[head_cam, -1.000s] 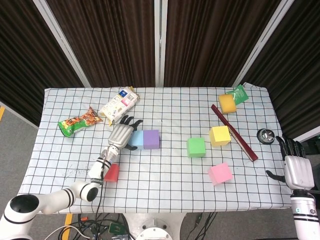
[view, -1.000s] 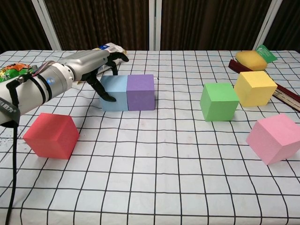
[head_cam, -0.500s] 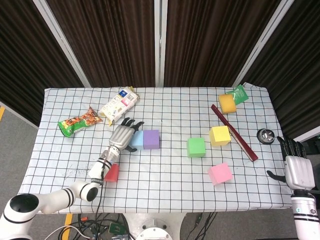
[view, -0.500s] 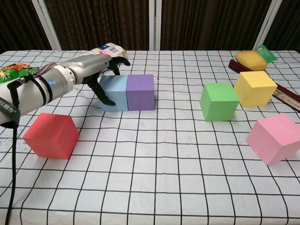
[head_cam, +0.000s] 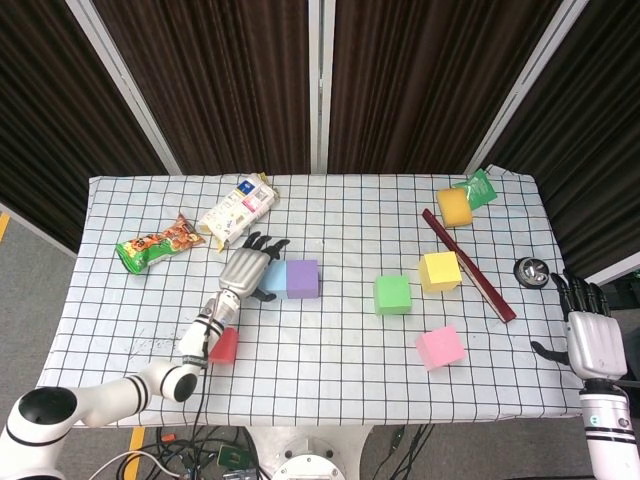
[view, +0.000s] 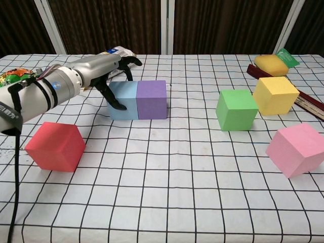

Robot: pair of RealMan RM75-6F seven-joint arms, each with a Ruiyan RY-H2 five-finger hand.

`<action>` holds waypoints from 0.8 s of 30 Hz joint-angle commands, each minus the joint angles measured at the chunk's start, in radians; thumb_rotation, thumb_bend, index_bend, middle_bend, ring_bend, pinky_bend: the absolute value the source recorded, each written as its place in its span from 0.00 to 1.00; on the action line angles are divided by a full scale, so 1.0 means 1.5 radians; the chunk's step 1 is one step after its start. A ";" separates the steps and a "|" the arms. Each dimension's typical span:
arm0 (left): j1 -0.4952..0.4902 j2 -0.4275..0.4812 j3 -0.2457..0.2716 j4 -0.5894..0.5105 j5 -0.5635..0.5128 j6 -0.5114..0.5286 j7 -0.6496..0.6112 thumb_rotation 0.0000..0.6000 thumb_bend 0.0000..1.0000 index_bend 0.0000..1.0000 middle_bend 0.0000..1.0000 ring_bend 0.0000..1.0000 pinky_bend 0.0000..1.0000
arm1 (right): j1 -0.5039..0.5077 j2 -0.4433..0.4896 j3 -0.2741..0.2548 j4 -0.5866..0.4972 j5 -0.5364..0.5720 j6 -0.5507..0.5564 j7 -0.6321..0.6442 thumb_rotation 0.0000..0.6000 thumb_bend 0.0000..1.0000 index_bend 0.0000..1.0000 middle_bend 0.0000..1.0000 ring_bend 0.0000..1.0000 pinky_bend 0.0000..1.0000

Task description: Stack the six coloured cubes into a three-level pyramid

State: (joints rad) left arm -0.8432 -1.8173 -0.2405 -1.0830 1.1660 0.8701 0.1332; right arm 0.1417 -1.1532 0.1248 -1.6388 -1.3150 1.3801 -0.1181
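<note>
Left hand rests against the blue cube, fingers reaching behind it and thumb on its front face (not clamped). Purple cube touches the blue cube's right side; red cube sits near, front-left. Right hand is well apart at the table edge, fingers apart.
</note>
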 commanded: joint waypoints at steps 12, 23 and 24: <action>-0.005 -0.015 0.001 0.017 0.006 0.005 -0.002 1.00 0.06 0.10 0.29 0.10 0.04 | -0.001 0.000 0.001 0.008 0.003 -0.003 0.010 1.00 0.00 0.00 0.00 0.00 0.00; -0.007 -0.020 0.000 0.023 0.007 0.004 -0.004 1.00 0.06 0.10 0.29 0.10 0.04 | -0.004 0.001 0.000 0.012 0.003 -0.002 0.017 1.00 0.00 0.00 0.00 0.00 0.00; -0.006 -0.019 0.001 0.019 0.008 0.006 -0.004 1.00 0.06 0.10 0.29 0.10 0.04 | -0.004 0.001 0.000 0.013 0.003 -0.002 0.018 1.00 0.00 0.00 0.00 0.00 0.00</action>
State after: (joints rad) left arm -0.8528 -1.8473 -0.2403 -1.0504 1.1769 0.8768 0.1271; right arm 0.1356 -1.1513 0.1254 -1.6195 -1.3110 1.3775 -0.0914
